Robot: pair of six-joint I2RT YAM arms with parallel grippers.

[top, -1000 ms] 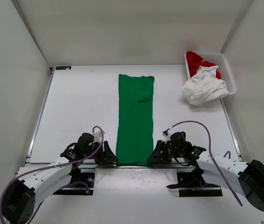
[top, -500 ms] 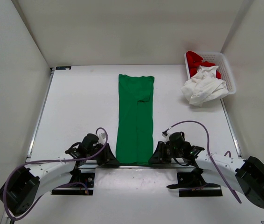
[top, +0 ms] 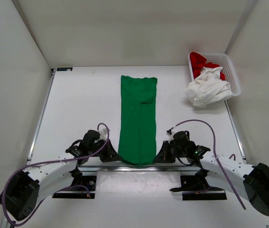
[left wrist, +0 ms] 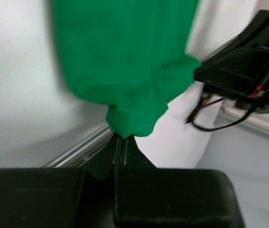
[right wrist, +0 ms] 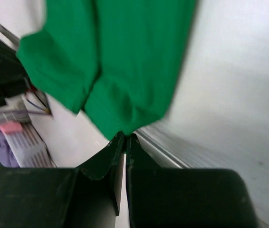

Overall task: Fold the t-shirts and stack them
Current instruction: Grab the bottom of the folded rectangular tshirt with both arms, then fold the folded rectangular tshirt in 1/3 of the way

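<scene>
Left gripper point(top: 112, 156), jaws apart a second before, had clamped onto the near left corner of the green t-shirt point(top: 138, 116). The shirt lay as a long strip down mid-table, near hem now bunched and rounded. Right gripper point(top: 161, 154) had likewise pinched the near right corner. White t-shirt point(top: 207, 90) and red t-shirt point(top: 202, 61) sat unchanged at the basket point(top: 233, 76), far right.

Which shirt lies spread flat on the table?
The green shirt, laid out as a long strip; the white shirt and red shirt sit crumpled at the basket.
</scene>
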